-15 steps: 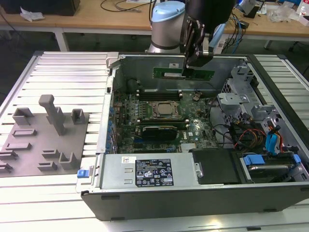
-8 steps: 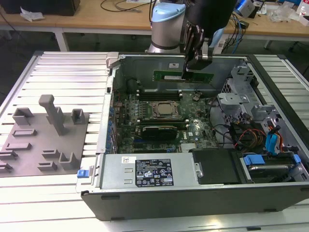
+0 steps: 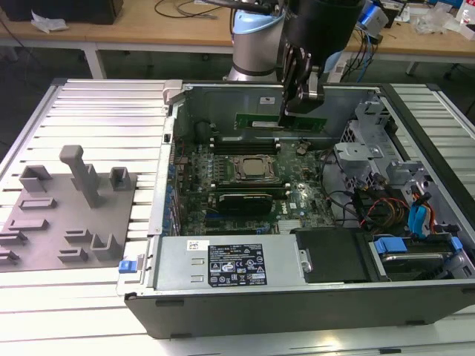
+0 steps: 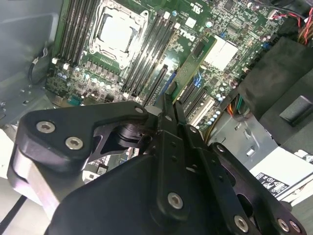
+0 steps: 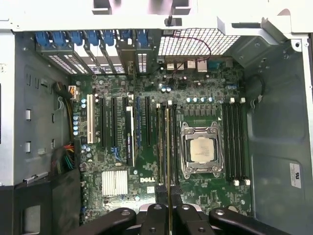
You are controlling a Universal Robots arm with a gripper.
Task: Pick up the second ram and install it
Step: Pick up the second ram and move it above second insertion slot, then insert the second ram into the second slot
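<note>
Here, second ram point(image 5: 167, 147) edge-on, clamped in end effector point(image 5: 168, 208), above motherboard point(image 5: 122, 191).

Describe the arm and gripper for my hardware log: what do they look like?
In the exterior view the arm has a rounded pale blue-and-silver joint housing and a thick black cylindrical wrist. The gripper is black. In the second wrist view its matte black linkage bars have rounded ends and silver screw heads, narrowing to slim black fingers.
</note>
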